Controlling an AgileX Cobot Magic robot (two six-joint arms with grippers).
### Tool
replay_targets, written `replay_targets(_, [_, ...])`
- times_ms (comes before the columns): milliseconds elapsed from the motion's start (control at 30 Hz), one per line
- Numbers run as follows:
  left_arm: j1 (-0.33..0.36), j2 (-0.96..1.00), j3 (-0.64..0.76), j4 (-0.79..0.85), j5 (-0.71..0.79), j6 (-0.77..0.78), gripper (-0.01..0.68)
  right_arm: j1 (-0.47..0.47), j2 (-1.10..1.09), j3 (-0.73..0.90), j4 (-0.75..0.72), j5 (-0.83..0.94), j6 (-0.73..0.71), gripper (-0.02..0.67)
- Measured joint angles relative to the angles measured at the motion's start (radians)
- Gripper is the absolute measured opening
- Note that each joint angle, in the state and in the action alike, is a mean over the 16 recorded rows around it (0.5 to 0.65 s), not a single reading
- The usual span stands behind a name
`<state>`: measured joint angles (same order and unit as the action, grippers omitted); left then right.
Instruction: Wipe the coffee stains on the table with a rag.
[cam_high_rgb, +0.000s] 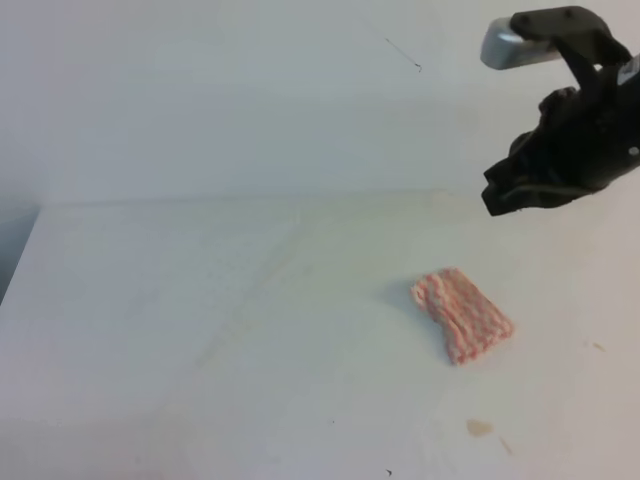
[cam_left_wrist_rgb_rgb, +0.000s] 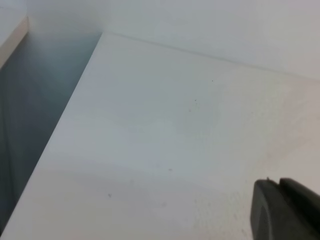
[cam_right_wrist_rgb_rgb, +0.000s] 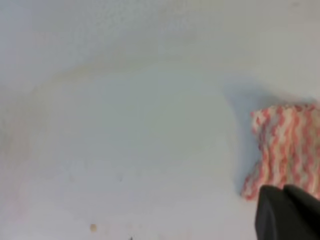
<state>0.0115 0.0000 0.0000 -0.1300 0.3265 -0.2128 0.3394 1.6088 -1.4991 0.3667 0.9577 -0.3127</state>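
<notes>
rag (cam_high_rgb: 462, 315): lies flat on the table (cam_high_rgb: 200, 300), right of the middle, free of both arms; striped pink and white
rag's long axis: runs slantwise, from its far-left corner to its near-right corner in the high view
coffee stain (cam_high_rgb: 479, 428): a small tan spot on the table, nearer the front edge than the rag and a little to its right, apart from it
left gripper (cam_left_wrist_rgb_rgb: 287, 210): only a dark tip shows in its own wrist view, over bare table at the left side; whether its jaws are apart I cannot tell; neither rag nor stain is in that view
right gripper (cam_high_rgb: 540, 190): raised above the table, beyond and to the right of the rag, not touching it; jaws together, holding nothing
nearer arm: the right one, by my judgement
way to the rag: down, forward and slightly left from the right jaws
</notes>
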Motion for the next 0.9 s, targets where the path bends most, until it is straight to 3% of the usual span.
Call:
replay_targets(500, [0.000,0.000,0.000,0.000,0.000,0.000,0.001,0.000,-0.567,0.506,-0.120,-0.208,0.189,0.000])
replay_targets(900, [0.000,0.000,0.000,0.000,0.000,0.000,0.001,0.000,-0.735,0.663,-0.209,-0.307,0.248,0.000])
